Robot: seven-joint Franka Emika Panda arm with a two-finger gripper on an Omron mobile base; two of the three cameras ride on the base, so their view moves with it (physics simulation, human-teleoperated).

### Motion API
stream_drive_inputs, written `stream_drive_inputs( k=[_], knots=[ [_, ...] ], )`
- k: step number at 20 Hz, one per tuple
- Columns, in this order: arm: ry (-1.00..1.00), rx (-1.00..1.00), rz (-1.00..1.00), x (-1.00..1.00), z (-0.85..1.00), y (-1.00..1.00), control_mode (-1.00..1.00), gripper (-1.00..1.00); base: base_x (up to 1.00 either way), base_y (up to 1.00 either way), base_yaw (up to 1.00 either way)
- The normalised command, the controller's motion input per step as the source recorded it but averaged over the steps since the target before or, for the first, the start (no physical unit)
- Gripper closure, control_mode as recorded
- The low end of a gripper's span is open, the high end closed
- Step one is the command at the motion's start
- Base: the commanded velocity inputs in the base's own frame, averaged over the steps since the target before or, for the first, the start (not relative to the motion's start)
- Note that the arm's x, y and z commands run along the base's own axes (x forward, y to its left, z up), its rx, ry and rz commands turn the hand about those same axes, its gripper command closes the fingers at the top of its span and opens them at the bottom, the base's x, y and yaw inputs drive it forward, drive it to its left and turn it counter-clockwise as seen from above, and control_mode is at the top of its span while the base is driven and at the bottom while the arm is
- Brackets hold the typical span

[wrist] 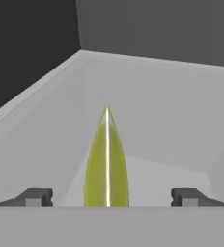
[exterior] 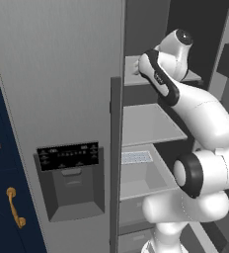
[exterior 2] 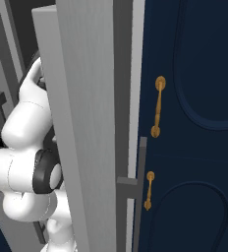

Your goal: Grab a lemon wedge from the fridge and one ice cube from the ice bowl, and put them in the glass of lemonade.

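Observation:
A yellow-green lemon wedge [wrist: 106,164] stands point-up on a pale grey shelf floor in the hand view, centred between my two dark fingertips [wrist: 35,197]. My gripper [wrist: 111,197] is open, its jaws wide apart on either side of the wedge and not touching it. The grey fridge [exterior: 62,74] has its left door closed and its right side open. My arm [exterior: 195,113] reaches into the top shelf [exterior: 136,74], with the hand partly behind the door's edge. The ice bowl and the glass of lemonade are out of view.
A black dispenser panel [exterior: 68,155] sits in the closed fridge door. Lower shelves [exterior: 148,123] and a drawer bin [exterior: 141,178] lie below my arm. The open fridge door [exterior 2: 86,123] stands against navy cabinets with gold handles [exterior 2: 158,106].

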Motion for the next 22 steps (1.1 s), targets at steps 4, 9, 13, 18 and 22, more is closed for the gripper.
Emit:
stream_drive_inputs(
  k=[4, 9, 13, 18, 22],
  knots=[
    [0.00, -0.06, 0.00, 0.05, -0.16, 0.11, -1.00, -1.00, 0.00, 0.00, 0.00],
    [0.00, -0.05, 0.00, 0.03, -0.14, 0.04, -1.00, 1.00, 0.00, 0.00, 0.00],
    [0.00, -0.02, 0.00, 0.00, -0.10, 0.00, -1.00, 1.00, 0.00, 0.00, 0.00],
    [0.00, -0.01, 0.00, 0.00, -0.06, 0.00, -1.00, 1.00, 0.00, 0.00, 0.00],
    [0.01, 0.00, 0.00, 0.03, -0.01, 0.00, -1.00, 1.00, 0.00, 0.00, 0.00]
  ],
)
